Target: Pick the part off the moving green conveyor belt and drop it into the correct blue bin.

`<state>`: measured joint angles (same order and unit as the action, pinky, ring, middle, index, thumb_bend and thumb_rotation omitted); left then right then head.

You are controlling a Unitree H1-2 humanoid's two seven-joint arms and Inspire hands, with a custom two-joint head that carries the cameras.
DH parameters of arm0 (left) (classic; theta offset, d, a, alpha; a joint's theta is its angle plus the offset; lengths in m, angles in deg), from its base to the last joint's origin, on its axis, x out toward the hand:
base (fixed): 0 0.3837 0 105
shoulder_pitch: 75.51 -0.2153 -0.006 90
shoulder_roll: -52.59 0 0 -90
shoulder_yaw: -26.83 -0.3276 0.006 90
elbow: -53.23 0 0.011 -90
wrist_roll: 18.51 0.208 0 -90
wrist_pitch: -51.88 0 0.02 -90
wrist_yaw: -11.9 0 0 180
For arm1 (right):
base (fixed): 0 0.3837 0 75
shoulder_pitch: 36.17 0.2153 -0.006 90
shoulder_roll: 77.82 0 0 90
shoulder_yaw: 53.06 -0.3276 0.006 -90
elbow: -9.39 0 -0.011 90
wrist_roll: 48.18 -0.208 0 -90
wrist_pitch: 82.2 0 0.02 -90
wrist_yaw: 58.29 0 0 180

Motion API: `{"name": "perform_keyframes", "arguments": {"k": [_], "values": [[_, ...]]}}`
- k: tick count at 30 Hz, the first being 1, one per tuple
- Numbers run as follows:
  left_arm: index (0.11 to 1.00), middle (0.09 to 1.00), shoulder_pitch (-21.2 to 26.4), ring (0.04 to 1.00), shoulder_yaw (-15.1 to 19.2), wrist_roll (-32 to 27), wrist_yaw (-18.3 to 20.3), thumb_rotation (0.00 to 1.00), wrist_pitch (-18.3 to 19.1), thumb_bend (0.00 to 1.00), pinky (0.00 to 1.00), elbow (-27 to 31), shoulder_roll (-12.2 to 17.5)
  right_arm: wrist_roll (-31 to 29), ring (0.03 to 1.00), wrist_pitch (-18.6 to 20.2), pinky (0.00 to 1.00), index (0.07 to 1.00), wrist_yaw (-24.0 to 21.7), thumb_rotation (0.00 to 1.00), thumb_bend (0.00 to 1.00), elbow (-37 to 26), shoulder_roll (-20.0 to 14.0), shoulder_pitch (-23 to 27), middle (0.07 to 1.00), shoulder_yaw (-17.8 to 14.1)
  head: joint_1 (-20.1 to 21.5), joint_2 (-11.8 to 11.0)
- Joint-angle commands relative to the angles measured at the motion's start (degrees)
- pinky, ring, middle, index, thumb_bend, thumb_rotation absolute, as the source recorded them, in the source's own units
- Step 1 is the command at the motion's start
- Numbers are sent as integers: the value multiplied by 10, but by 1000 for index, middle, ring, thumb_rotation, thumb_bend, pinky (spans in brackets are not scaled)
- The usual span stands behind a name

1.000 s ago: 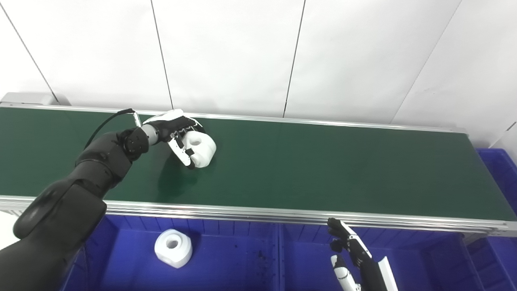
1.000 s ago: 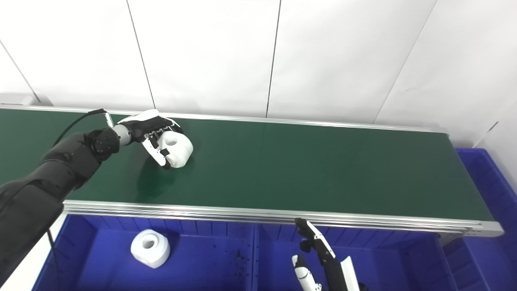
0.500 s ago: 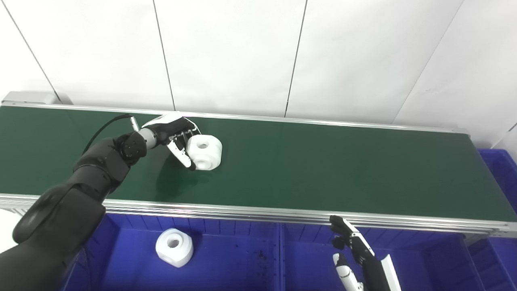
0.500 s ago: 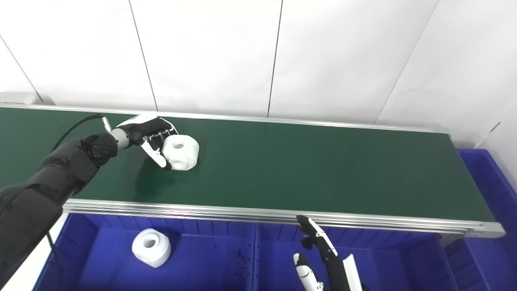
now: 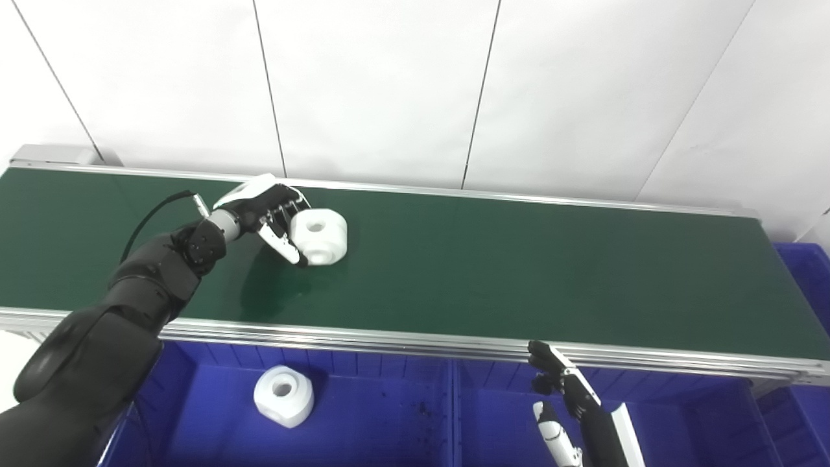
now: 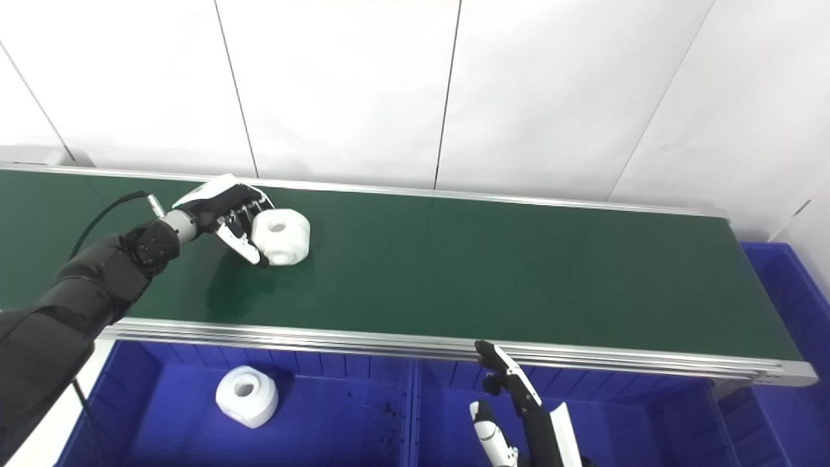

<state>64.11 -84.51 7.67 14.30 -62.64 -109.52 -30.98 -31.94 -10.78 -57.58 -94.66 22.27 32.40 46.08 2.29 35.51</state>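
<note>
A white rounded part with a centre hole [image 5: 319, 236] sits at the left-middle of the green conveyor belt [image 5: 519, 272]. My left hand [image 5: 269, 209] reaches over the belt and is shut on the part's left side, fingers on its upper edge and thumb along its lower edge. Whether the part touches the belt is unclear. My right hand [image 5: 563, 397] hangs low over the middle blue bin [image 6: 447, 415], fingers apart and holding nothing. The left blue bin [image 5: 369, 415] lies below the belt's near rail.
A second white part [image 5: 283, 395] lies in the left blue bin. Another blue bin [image 5: 807, 275] stands past the belt's right end. Metal rails [image 5: 389, 337] edge the belt, and a white panelled wall stands right behind it.
The camera has shifted slightly. My left hand has drawn back to the left along the belt and the white part has come with it, now less tilted. The right hand has barely moved.
</note>
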Motion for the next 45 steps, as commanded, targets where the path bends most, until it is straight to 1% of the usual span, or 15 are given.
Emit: {"name": "perform_keyframes", "arguments": {"k": [1,9,11,15,19,20,22,26,28,34,38,41,43,44,45], "values": [[503,456,22,399,7,-8,-20,0,-21,502,245,10,15,-5,843,-17,792,858,1,851,314,-9,0,3,862,-2,0,-1],[501,458,21,406,12,-8,-21,0,-20,503,258,17,19,-11,845,-13,797,860,-2,861,333,-8,-2,7,862,-3,-2,-1],[500,456,18,403,16,-10,-18,0,-20,502,242,31,23,-11,845,-16,797,860,-2,861,331,-6,-3,9,861,-2,-2,-1],[489,482,11,424,25,-17,-8,0,-21,503,282,58,28,-7,843,-19,795,860,-1,855,320,-2,-3,12,861,-1,-2,-2],[497,460,-49,403,61,-52,36,0,11,502,248,221,45,-8,841,-17,791,857,-1,852,325,1,-1,14,859,-1,-3,-3],[500,453,-58,396,66,-54,43,0,21,501,235,247,47,-5,842,-17,792,860,-1,866,325,1,-2,14,861,-1,-3,-3],[502,449,-97,395,84,-71,61,0,51,500,242,348,48,-6,840,-16,788,858,-1,871,326,2,-3,16,860,-1,-4,-3],[503,448,-149,393,112,-88,80,0,92,499,238,479,45,-10,842,-17,791,859,-3,870,329,6,-5,20,863,-2,-5,-6],[505,444,-170,388,123,-92,85,0,108,499,229,528,42,-12,844,-16,793,860,-3,868,335,8,-5,21,863,-2,-4,-8],[512,457,-205,373,146,-118,105,0,127,497,216,608,40,-6,843,-14,794,861,-3,895,339,7,-7,24,861,-3,-6,-8],[511,445,-224,368,154,-134,114,0,141,495,192,643,36,-11,841,-16,793,858,-3,865,335,10,-6,26,860,-2,-6,-8],[483,484,-261,420,157,-141,112,0,138,501,154,683,27,-12,842,-16,793,858,-3,874,343,13,-5,30,862,-1,-7,-7],[501,445,-272,377,157,-139,112,0,140,496,150,695,24,-12,843,-15,795,860,-3,876,346,14,-5,31,865,-1,-7,-1],[491,467,-280,396,156,-143,115,0,145,499,150,702,21,-11,844,-15,796,861,-3,877,347,14,-6,32,865,-1,-7,1],[500,448,-285,375,157,-145,117,0,149,496,149,707,18,-11,844,-15,796,861,-3,880,347,14,-6,33,865,-2,-7,1]]}}
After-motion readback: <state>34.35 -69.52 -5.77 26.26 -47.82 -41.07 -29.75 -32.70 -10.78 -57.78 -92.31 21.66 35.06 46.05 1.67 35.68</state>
